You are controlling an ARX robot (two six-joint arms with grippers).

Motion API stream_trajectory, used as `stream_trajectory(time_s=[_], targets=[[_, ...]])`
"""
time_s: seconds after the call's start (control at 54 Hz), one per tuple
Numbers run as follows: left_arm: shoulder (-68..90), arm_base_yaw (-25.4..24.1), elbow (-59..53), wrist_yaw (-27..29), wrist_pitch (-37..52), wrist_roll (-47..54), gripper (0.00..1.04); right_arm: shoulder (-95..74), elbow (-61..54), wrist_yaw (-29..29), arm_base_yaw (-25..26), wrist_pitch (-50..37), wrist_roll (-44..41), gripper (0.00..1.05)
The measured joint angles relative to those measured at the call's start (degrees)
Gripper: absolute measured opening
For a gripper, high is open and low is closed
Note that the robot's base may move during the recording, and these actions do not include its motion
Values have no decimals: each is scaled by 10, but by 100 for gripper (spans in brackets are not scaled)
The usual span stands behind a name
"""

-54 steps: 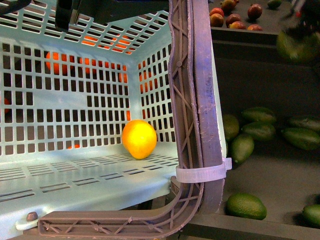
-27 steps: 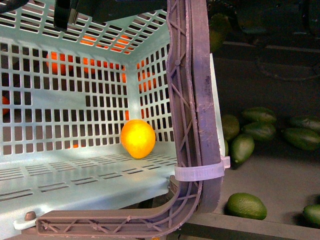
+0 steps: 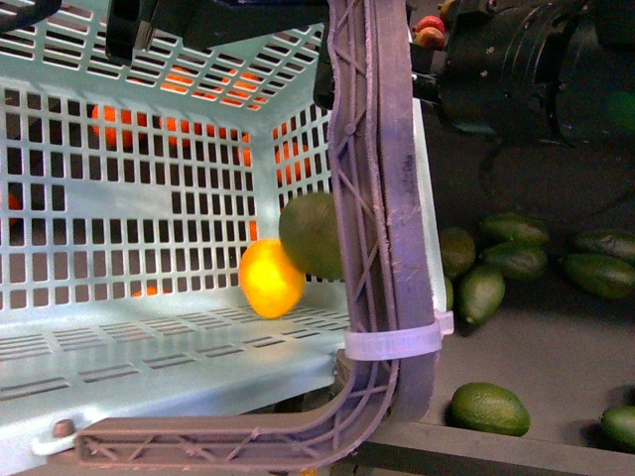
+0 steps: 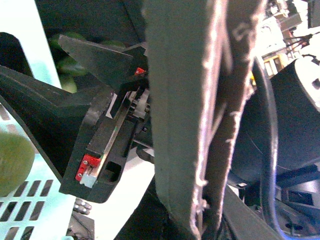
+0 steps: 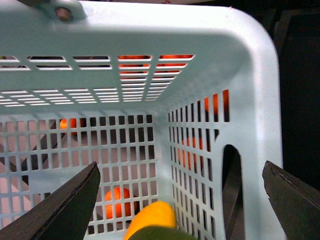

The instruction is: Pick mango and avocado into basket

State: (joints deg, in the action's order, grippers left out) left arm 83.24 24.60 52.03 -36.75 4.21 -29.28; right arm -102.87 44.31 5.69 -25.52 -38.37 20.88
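The right gripper [image 5: 180, 167] hangs above the basket [image 5: 250, 60], jaws spread wide and holding nothing. Inside the basket, the avocado [image 3: 310, 235] lies by the far corner, just above and against the mango [image 3: 268, 280]; whether it has settled is unclear. Both fruits appear delivered, so only pulling the arm clear seems left.

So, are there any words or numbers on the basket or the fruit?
None can be read.
The basket and its brown handle carry no writing.
The small red tag in the left wrist view is too blurred to read.
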Motion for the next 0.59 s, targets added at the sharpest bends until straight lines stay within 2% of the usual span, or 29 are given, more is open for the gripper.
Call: stream_trajectory(time_s=[0.13,0.222,0.334,0.463,0.593], targets=[[0,0,0,-3,0,-2,11,65,-38,-61,34,-7,-7,97],[0,0,0,-2,0,-3,11,167,-75,-135,77,-7,-36,97],[0,0,0,-1,0,-3,11,306,-137,-191,123,26,-50,97],[0,0,0,-2,0,-3,11,424,-208,-232,135,69,-55,97],[0,0,0,-3,0,-3,11,608,-318,-293,130,167,-59,97]])
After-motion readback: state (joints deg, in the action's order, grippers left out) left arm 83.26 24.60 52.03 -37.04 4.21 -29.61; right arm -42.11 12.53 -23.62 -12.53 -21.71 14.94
